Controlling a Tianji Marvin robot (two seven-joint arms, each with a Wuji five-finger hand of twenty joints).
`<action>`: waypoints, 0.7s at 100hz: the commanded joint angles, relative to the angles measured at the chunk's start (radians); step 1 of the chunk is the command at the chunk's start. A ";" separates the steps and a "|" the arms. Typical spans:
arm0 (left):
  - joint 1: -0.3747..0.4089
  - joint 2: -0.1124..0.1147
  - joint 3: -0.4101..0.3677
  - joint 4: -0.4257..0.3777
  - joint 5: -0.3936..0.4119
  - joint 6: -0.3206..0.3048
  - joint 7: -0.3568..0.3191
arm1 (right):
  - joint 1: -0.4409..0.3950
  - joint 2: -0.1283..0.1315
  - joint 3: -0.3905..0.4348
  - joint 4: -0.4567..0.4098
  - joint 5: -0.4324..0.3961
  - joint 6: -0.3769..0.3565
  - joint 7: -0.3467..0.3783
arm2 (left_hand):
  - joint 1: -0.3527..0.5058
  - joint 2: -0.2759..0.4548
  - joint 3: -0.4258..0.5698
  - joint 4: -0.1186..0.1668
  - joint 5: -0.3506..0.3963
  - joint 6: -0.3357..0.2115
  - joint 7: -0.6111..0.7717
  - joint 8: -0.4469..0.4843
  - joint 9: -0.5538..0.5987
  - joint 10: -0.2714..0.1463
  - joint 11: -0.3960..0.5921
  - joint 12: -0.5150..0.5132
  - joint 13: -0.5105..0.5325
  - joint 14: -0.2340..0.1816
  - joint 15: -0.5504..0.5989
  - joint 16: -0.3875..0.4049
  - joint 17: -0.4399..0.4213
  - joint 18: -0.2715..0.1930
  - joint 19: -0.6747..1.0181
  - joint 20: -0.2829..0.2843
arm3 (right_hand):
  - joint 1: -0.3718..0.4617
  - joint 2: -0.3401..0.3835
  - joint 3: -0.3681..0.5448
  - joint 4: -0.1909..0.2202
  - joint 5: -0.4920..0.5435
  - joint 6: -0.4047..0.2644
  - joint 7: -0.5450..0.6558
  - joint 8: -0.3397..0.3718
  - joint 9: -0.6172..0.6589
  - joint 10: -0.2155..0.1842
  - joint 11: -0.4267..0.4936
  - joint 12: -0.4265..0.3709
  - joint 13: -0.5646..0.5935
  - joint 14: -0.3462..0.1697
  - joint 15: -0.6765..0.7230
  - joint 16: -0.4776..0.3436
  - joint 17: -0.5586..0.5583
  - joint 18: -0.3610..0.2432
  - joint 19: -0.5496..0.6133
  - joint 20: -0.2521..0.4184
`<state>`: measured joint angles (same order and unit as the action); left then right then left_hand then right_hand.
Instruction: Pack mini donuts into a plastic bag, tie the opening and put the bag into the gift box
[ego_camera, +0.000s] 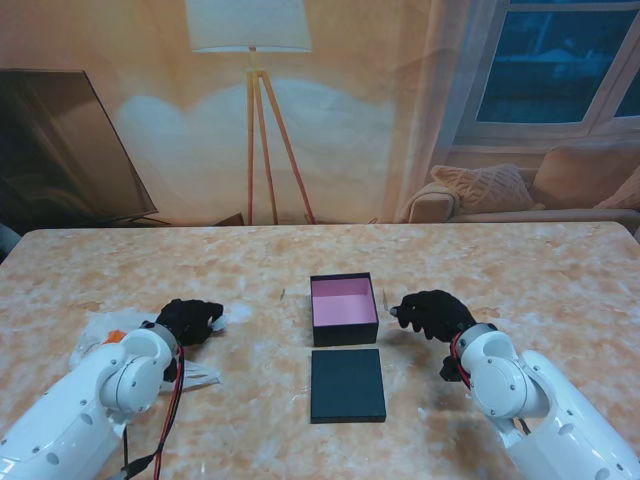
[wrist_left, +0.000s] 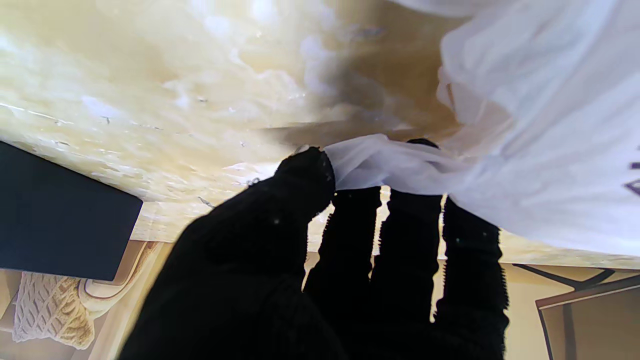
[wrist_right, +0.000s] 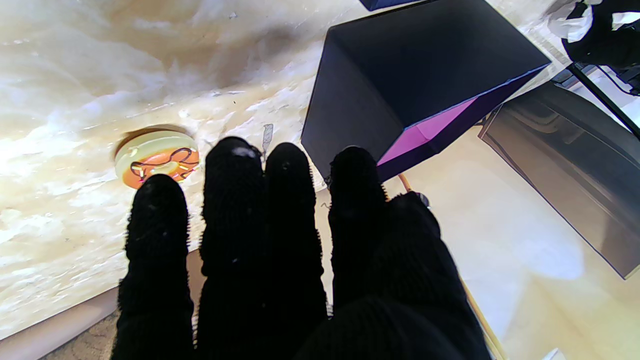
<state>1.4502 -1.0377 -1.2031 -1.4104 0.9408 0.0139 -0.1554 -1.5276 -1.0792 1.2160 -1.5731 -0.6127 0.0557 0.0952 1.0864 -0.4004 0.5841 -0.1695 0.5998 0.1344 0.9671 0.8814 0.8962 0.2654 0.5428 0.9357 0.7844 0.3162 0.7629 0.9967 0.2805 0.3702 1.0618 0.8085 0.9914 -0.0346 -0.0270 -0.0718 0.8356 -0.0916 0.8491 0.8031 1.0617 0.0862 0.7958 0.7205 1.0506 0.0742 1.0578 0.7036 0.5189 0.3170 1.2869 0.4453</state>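
On the left of the marble-patterned table (ego_camera: 500, 260), the black-gloved left hand (ego_camera: 190, 320) has its thumb and fingers pinched on an edge of the thin translucent white plastic bag (wrist_left: 525, 125), whose crumpled bulk lies just beside that hand; a dark mark at the bag's edge is too cut off to read. At centre stands the open black gift box with a pink lining (ego_camera: 343, 309), its flat black lid (ego_camera: 347, 385) nearer to me. The black-gloved right hand (ego_camera: 432, 312) hovers just right of the box, fingers apart and partly curled, holding nothing, with a small orange-iced mini donut (wrist_right: 156, 158) just beyond its fingertips, so I judge this hand the nearer one.
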 joint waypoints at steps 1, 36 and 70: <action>0.007 0.001 -0.005 -0.012 -0.011 0.000 -0.018 | -0.008 -0.006 -0.003 -0.002 -0.001 -0.002 0.013 | 0.037 0.024 -0.023 0.019 -0.013 0.042 0.063 0.011 0.015 0.022 0.024 0.015 0.018 -0.001 0.028 0.028 -0.008 0.032 0.013 0.007 | 0.047 -0.016 0.001 -0.011 0.007 -0.024 0.014 -0.006 -0.009 0.009 0.006 -0.006 0.007 -0.006 0.011 -0.016 -0.005 0.013 0.004 0.009; 0.001 0.003 -0.010 -0.005 -0.042 -0.020 -0.038 | -0.007 -0.006 -0.003 -0.002 -0.002 -0.002 0.013 | -0.100 -0.251 0.166 -0.034 -0.003 -0.003 0.163 0.077 0.080 -0.046 0.049 0.095 0.082 -0.063 0.063 0.060 0.060 0.026 0.027 0.016 | 0.056 -0.018 0.005 -0.010 0.008 -0.024 0.016 -0.006 -0.009 0.008 0.006 -0.006 0.008 -0.004 0.012 -0.016 -0.004 0.014 0.004 0.009; 0.001 0.002 -0.005 -0.010 -0.047 -0.021 -0.038 | -0.006 -0.006 -0.004 0.000 0.000 -0.002 0.012 | -0.089 -0.133 0.077 0.000 -0.048 0.003 0.110 0.078 0.007 -0.058 0.341 0.200 0.078 -0.093 0.272 0.259 0.042 0.015 0.094 0.091 | 0.057 -0.017 0.003 -0.011 0.007 -0.025 0.017 -0.007 -0.008 0.008 0.007 -0.007 0.008 -0.003 0.012 -0.017 -0.004 0.012 0.004 0.009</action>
<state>1.4478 -1.0335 -1.2088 -1.4082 0.8961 -0.0130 -0.1792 -1.5269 -1.0793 1.2155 -1.5722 -0.6131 0.0557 0.0951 0.9713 -0.5570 0.6889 -0.1857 0.5789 0.1364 1.1013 0.9586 0.9265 0.2144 0.8061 1.1113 0.8479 0.2477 0.9626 1.2013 0.3403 0.3823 1.1308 0.8674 0.9923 -0.0357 -0.0270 -0.0719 0.8355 -0.0916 0.8491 0.8031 1.0617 0.0862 0.7958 0.7205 1.0506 0.0742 1.0578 0.7036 0.5189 0.3170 1.2869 0.4453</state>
